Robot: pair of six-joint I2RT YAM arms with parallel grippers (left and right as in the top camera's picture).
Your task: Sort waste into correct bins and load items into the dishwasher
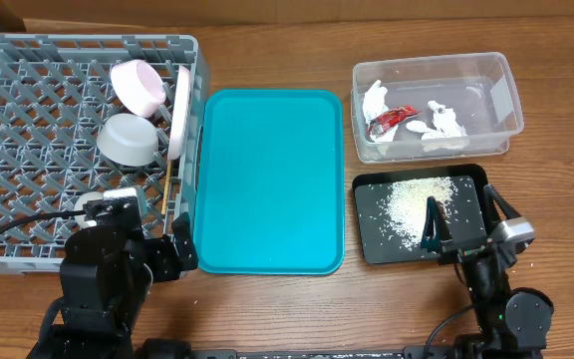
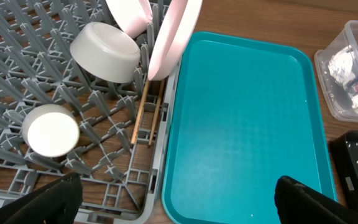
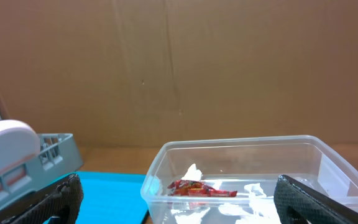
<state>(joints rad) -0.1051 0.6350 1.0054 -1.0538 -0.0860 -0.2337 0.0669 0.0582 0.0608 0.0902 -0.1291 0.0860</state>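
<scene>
Grey rack (image 1: 88, 42) sits at the left of the wooden worktop (image 1: 277, 50). In its far right part:
- dish (image 1: 138, 85), tipped, pink underside showing.
- plate (image 1: 179, 110), on edge against the right wall.
- bowl (image 1: 130, 138), tilted, just beside dish and plate on their near side.

Cup (image 2: 50, 129) stands among the pegs nearer the front, a white round face up; the left arm partly hides it from overhead. Chopsticks (image 2: 143, 112) lie side by side on the lattice floor by the right wall, one end under the plate.

Teal tray (image 1: 267, 179) lies just beside the rack, mid worktop.

Tub (image 1: 506, 100) is at far right and holds white napkins (image 1: 444, 125) and the red wrapper (image 1: 392, 118). Black tray (image 1: 471, 178) is just in front of the tub, with rice (image 1: 412, 204) heaped around its middle.

Left gripper (image 2: 179, 205) is at the rack's near right corner, over the seam between rack and teal tray, its jaws wide apart. Right gripper (image 1: 463, 217) is over the near side of the black tray, its jaws also wide apart, one finger above the edge of the rice. The right wrist view looks level across at the tub.
</scene>
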